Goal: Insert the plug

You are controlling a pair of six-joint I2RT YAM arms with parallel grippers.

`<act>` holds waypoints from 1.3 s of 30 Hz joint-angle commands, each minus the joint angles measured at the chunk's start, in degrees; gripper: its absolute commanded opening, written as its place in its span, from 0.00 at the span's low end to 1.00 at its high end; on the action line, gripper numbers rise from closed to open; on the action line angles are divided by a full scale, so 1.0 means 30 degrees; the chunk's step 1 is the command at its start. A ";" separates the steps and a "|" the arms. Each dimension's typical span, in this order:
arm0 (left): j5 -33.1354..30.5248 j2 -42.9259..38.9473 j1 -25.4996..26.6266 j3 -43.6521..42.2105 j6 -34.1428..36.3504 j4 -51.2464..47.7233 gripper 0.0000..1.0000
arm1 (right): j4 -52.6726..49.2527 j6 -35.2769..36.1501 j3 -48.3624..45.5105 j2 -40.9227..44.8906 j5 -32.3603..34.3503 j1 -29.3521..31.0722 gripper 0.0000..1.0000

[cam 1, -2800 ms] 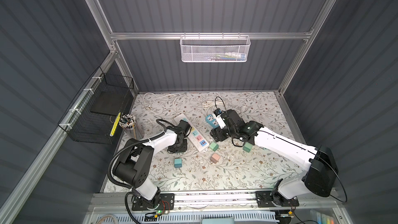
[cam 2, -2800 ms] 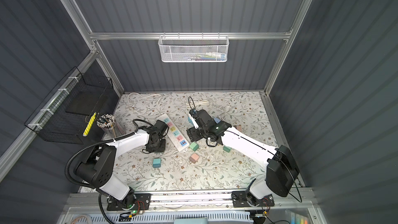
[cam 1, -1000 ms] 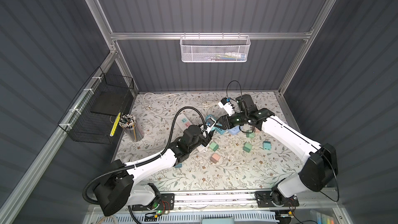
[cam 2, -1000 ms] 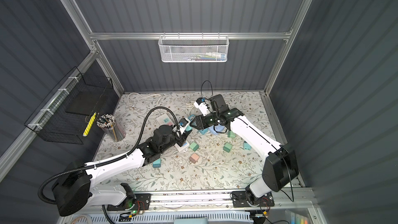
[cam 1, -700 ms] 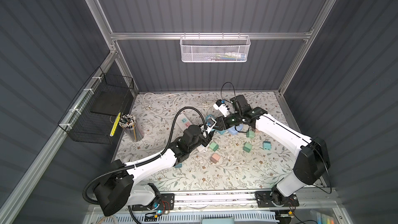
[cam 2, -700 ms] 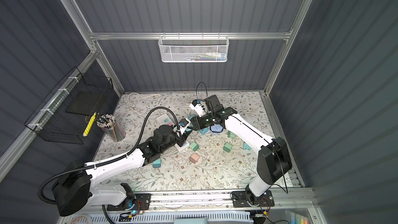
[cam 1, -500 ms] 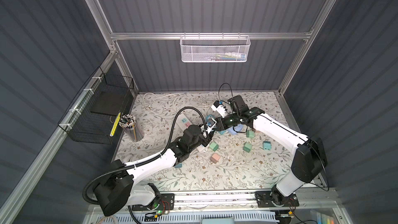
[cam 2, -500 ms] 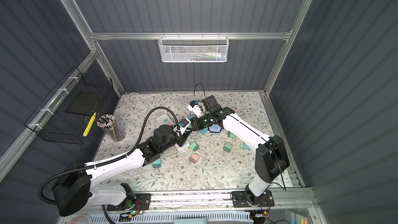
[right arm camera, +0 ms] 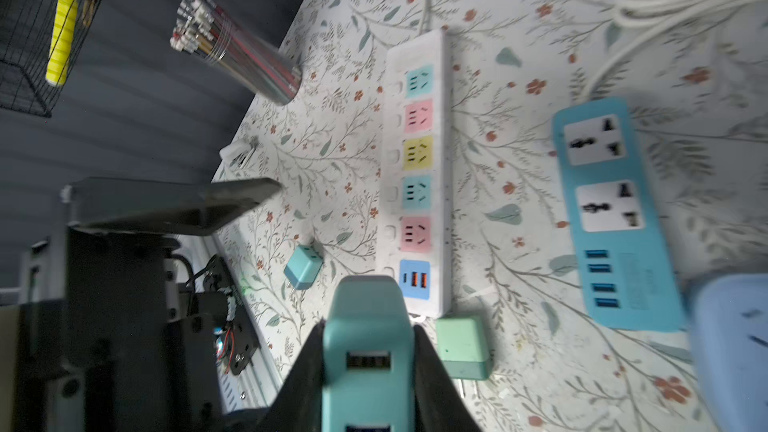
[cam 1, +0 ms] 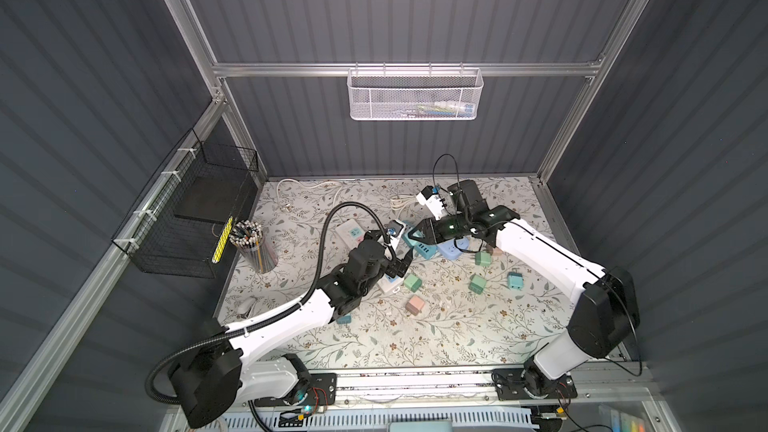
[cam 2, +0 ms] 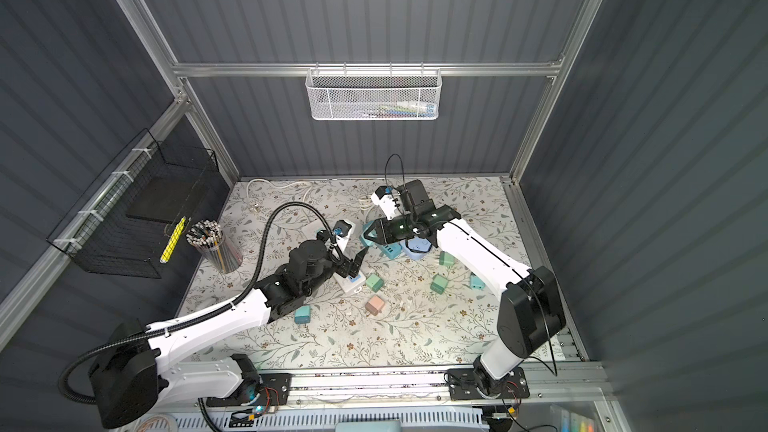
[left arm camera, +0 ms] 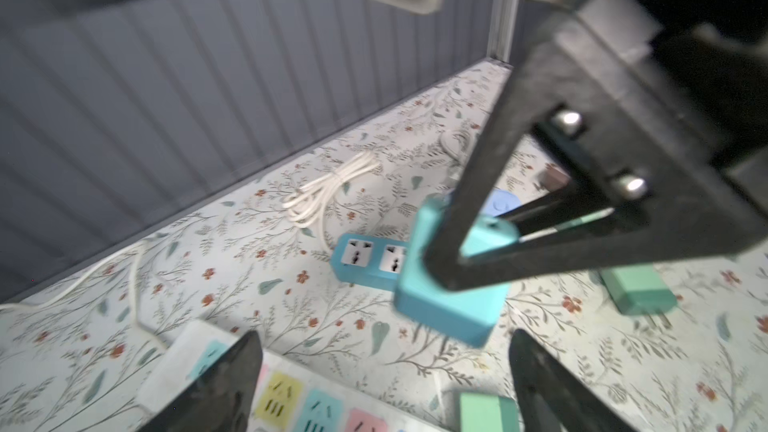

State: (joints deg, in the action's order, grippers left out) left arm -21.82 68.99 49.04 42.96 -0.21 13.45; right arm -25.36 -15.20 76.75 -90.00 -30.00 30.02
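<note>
**Teal plug pinched in the right claw, left claw spread wide and empty**

In both top views the right claw (cam 1: 419, 234) (cam 2: 371, 235) reaches in toward the middle of the flowered table (cam 1: 457, 326) (cam 2: 415, 334). It is closed tight on a small teal plug (cam 1: 408, 238) (cam 2: 365, 237). The plug sits just beside the blue power strip (cam 1: 424, 249) (cam 2: 390, 250). The left claw (cam 1: 400, 268) (cam 2: 353, 264) hangs over the near end of the white power strip (cam 1: 352, 233) (cam 2: 351, 283), close to the plug but not touching it.

From the left wrist, the left claw (left arm camera: 384, 340) has its two dark fingers (left arm camera: 232, 380) far apart with nothing between them. Just past them the plug (left arm camera: 449, 305) shows as a chunky teal block with rounded corners. The right claw's black fingers (left arm camera: 478, 201) are clamped on it, in front of the blue power strip (left arm camera: 365, 259). The white power strip (left arm camera: 291, 401), with its coloured sockets, lies below.

From the right wrist, the right claw (right arm camera: 368, 334) squeezes the plug (right arm camera: 365, 305) from both sides. The plug's face carries a small USB slot. Beyond it lie the white power strip (right arm camera: 415, 168) and the blue power strip (right arm camera: 611, 209), side by side but apart.
</note>
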 commanded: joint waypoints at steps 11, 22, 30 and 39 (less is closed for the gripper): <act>0.1423 0.5626 -0.4758 0.8885 -1.9398 -1.7365 1.00 | 0.0735 0.0146 -0.2124 0.3041 0.4781 -0.1346 0.14; 0.3073 1.1772 -0.5095 1.2452 -2.0719 -2.0937 1.00 | 0.0926 0.0052 -0.3179 0.4254 0.4802 -0.1307 0.14; 0.3755 1.4097 -0.5271 1.3140 -2.0495 -1.9862 1.00 | 0.0922 0.0013 -0.3459 0.4484 0.4544 -0.1320 0.14; 0.2985 1.4363 -0.5300 1.1880 -1.8937 -1.7687 0.98 | 0.0925 0.0087 -0.3642 0.4676 0.4492 -0.1276 0.14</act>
State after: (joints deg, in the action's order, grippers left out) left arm -11.40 111.35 33.54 79.46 -58.72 -39.81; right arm -23.57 -15.03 66.17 -77.30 -16.27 25.93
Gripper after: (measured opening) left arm 0.980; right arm 0.294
